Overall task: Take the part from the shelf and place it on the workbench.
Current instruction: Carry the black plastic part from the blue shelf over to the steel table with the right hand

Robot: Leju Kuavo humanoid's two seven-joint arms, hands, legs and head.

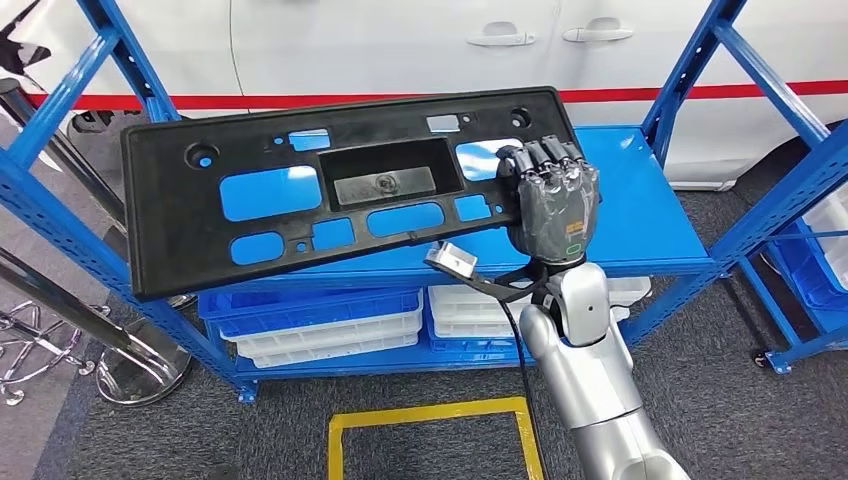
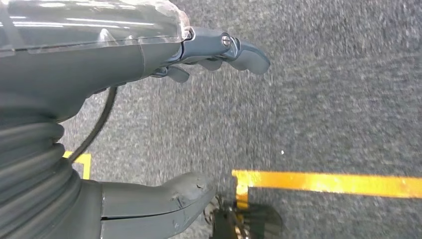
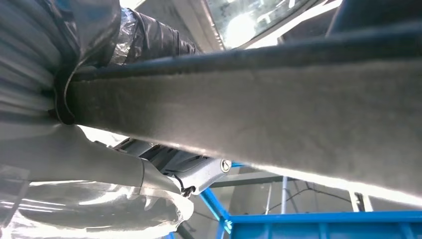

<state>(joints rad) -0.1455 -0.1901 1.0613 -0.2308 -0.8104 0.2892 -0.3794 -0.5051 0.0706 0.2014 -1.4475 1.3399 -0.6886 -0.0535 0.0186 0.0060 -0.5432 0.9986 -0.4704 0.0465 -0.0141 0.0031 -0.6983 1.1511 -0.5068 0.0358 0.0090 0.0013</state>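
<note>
Head view: right hand (image 1: 548, 200) grips the black part (image 1: 330, 190) at its 3 o'clock end; left hand (image 2: 164, 119) hangs with fingers apart, holding nothing.

Blue shelf uprights (image 1: 55, 180) flanking the panel (image 1: 300, 190)

No text, label, brand or number can be read in any of the views. The black part (image 1: 340, 190) carries no legible marking. A small green outlined mark sits on the back of the right hand (image 1: 556, 200), too small to read. The white car body (image 1: 400, 45) behind the shelf bears a plain red stripe, without lettering.
</note>
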